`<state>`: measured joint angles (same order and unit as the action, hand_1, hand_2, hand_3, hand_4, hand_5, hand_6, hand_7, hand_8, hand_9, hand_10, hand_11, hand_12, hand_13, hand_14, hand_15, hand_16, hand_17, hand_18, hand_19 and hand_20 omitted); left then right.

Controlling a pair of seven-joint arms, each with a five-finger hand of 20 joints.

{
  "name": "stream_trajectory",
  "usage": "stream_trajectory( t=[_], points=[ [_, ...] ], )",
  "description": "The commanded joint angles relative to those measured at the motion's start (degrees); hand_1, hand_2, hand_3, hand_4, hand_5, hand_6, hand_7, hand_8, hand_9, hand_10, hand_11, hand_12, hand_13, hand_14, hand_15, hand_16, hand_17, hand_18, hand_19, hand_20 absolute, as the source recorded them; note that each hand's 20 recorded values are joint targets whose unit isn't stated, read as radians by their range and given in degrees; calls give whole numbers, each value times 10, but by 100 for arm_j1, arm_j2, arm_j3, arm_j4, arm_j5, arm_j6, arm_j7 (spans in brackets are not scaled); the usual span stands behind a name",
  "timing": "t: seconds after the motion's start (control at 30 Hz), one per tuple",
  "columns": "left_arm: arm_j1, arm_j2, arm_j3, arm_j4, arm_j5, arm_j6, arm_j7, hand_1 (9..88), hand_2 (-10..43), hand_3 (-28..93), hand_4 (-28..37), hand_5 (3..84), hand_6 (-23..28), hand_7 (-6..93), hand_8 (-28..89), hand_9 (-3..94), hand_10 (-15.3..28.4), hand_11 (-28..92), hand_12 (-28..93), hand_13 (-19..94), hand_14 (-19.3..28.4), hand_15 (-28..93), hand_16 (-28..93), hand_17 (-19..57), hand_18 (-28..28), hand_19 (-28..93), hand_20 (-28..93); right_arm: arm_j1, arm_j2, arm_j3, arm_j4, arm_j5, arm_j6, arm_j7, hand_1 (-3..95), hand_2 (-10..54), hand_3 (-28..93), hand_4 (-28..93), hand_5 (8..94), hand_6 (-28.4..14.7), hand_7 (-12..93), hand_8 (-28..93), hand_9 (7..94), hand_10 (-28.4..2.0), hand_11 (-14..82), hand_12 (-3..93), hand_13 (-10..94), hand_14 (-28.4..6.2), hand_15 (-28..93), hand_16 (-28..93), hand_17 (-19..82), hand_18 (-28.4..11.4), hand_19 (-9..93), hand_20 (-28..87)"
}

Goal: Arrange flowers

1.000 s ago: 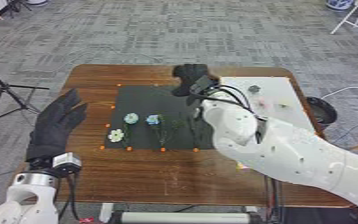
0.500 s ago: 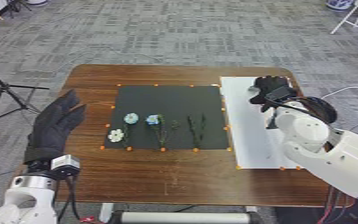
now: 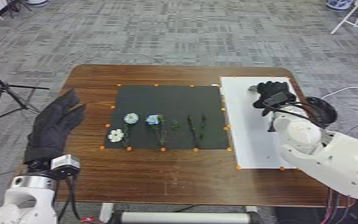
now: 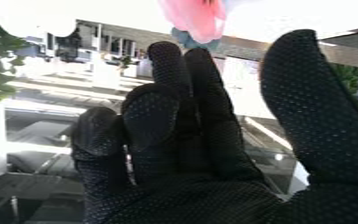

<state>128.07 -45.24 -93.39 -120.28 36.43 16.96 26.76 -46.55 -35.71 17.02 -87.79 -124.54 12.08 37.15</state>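
Right hand (image 3: 271, 94) over white board (image 3: 257, 150), fingers loosely extended, gripping nothing. Pink flower (image 4: 195, 19) near its fingertips. Between hands, on black mat (image 3: 158, 97): white flower (image 3: 115, 135), blue flowers (image 3: 131, 118), green stems (image 3: 197, 131). Left hand (image 3: 51, 127): fingers straight, relaxed.

The left arm (image 3: 29, 196) comes up beside the counter (image 3: 202, 186), its robot hand (image 3: 51, 131) at the counter's left edge, fingers straight and pointing toward the far side. The right arm (image 3: 334, 161) slants in across the counter's right edge, its robot hand (image 3: 271, 93) over the far right part. That hand's fingers (image 4: 151, 117) are loosely bent, the thumb (image 4: 302, 82) raised and well apart.
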Motion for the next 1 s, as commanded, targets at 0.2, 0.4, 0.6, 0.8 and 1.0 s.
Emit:
stream_trajectory(
  t=[0.2,0.4,0.6,0.8,1.0],
  points=[
    [50,-24,-5,-70,19,18,74,249,-8,676,-250,328,32,158,-72,250,119,198,195,207,142,270,61,-95,199,382,131,132,36,-72,36,5,-346,231,337,-95,845,-283,535,-20,324,-132,565,-120,347,241,596,-96,857,255,332,-199,929,558],
    [58,-51,21,-12,-83,-10,126,250,-8,674,-251,327,32,159,-72,250,119,199,195,207,142,269,62,-95,199,382,131,185,-29,-283,218,-15,-127,247,350,-95,846,-282,562,-8,368,-144,590,-113,369,250,612,-93,853,260,338,-200,931,560],
    [31,-170,75,112,102,80,-128,250,-8,675,-251,328,32,159,-73,250,119,198,194,207,143,270,62,-95,199,382,131,266,-35,-519,293,-151,327,192,465,-90,814,-262,652,8,496,58,757,-77,256,490,668,-80,840,282,376,-195,932,584],
    [-42,-195,220,198,48,126,-169,251,-8,675,-251,327,32,159,-73,249,119,198,195,206,142,270,62,-95,199,380,131,102,-60,-352,55,-229,655,-29,466,-92,827,-229,678,4,509,71,770,-73,297,513,688,-76,840,288,392,-196,932,597],
    [-4,-217,238,212,17,146,-188,250,-9,675,-251,326,32,159,-73,249,119,198,195,206,142,270,62,-95,199,380,131,128,-234,-308,-695,-235,1155,-349,463,-95,832,-211,687,1,513,67,772,-77,325,513,694,-74,840,294,398,-195,932,604]
  ],
)
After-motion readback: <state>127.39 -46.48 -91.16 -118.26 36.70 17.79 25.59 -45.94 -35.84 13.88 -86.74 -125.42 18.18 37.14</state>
